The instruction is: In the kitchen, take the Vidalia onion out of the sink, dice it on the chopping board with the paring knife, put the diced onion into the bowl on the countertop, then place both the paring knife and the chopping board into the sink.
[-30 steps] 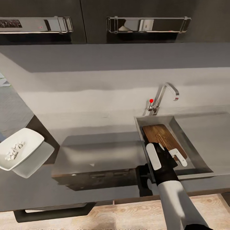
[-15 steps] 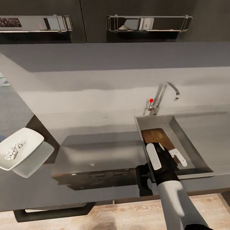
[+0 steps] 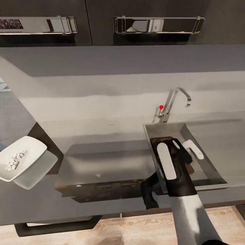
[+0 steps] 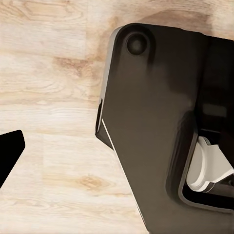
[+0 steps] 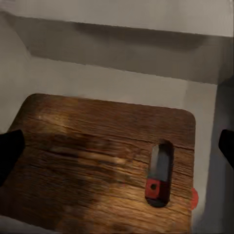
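From the head camera I see my right gripper hanging over the sink, its fingers spread apart with nothing between them. The chopping board lies flat on the basin floor beneath it. Through the board's slot hole I glimpse a red and dark piece, seemingly the paring knife underneath. On the grey countertop, well apart to the left, the white bowl holds pale diced onion. The chrome tap stands behind the sink. My left wrist camera faces wooden floor; I cannot tell that gripper's state.
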Available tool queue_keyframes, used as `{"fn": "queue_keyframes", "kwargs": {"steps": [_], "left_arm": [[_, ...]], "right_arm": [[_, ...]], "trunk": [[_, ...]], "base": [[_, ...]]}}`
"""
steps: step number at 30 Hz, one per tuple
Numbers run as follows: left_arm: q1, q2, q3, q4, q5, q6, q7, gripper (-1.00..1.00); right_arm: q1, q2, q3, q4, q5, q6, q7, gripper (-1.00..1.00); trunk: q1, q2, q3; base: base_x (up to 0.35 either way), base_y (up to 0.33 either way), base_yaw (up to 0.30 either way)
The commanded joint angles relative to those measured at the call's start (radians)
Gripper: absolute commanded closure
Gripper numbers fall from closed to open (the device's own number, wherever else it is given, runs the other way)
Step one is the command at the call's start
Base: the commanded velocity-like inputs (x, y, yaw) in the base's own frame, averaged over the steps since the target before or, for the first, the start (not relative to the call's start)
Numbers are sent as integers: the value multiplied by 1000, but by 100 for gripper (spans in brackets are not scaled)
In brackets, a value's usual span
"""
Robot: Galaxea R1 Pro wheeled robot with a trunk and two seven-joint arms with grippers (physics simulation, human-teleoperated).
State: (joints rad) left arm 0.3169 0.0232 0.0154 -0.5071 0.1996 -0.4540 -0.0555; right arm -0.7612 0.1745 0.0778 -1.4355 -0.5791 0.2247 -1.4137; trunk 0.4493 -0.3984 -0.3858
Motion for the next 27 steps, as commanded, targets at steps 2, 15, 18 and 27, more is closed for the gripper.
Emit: {"fn": "queue_keyframes", "kwargs": {"steps": [2, 15, 18, 27], "left_arm": [[1, 0, 1, 0, 7, 0, -6, -100], [1, 0, 1, 1, 6, 0, -6, -100], [1, 0, 1, 1, 6, 0, -6, -100], [1, 0, 1, 1, 6, 0, -6, -100]], "right_arm": [[-1, 0, 85, -62, -4, 124, -5, -100], [-1, 0, 366, -105, -13, 463, 371, -100], [-1, 0, 370, -106, -13, 476, 410, -100], [0, -1, 414, -131, -12, 472, 423, -100]], "trunk": [[1, -2, -2], [1, -2, -2], [1, -2, -2], [1, -2, -2]], "base": [[-42, 0, 0], [-263, 0, 0], [-335, 0, 0], [-336, 0, 0]]}}
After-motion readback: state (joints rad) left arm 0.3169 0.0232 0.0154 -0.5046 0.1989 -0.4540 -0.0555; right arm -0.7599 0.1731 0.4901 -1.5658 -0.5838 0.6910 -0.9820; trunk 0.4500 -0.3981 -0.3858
